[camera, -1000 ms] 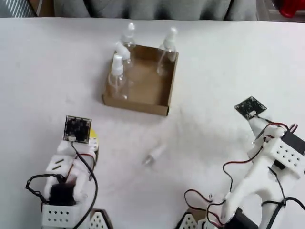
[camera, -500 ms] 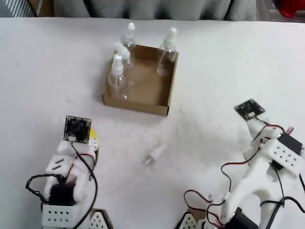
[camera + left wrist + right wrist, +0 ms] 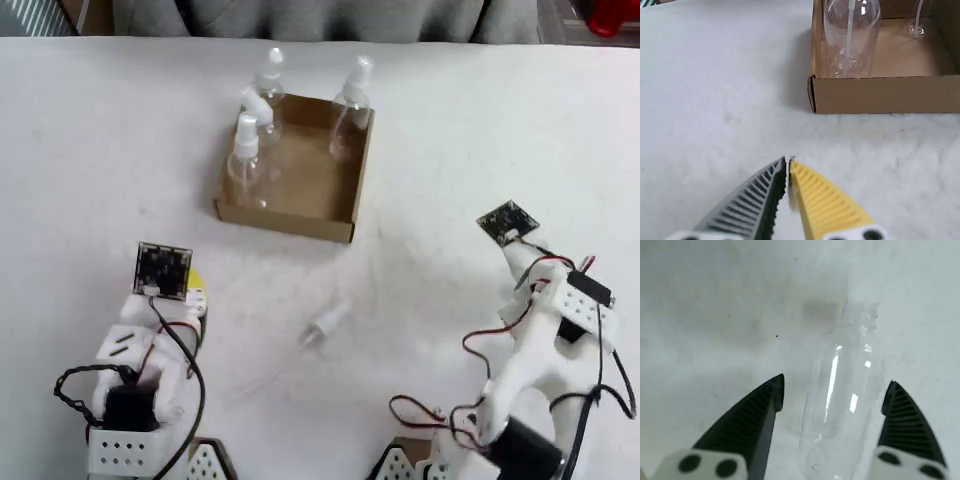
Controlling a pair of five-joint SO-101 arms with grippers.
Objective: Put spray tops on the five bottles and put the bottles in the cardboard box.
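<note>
Uncapped bottle (image 3: 837, 400) lies flat on the tabletop (image 3: 100, 150) right between the spread fingers of my right pincer (image 3: 834, 381). Its long axis runs along the pincer's reach, w/ the bare threaded neck pointing away from the wrist. So the fingers straddle the body crosswise, and I judge closing them should catch it approx. mid-body (clear plastic, could roll).

Left pincer (image 3: 788, 161) is pressed together w/ nothing in it, hanging over the tabletop short of the cardboard box (image 3: 290, 222).

The loose spray top (image 3: 325, 323) lies on its side between the two arms. It looks nearer the left arm, so I'd give that pick to the left.

Count:
- 1 box.
- 4 capped bottles (image 3: 247, 160) standing at the box (can't tell if the rear one is fully inside).
- 1 bare bottle.
- 1 loose top.
</note>
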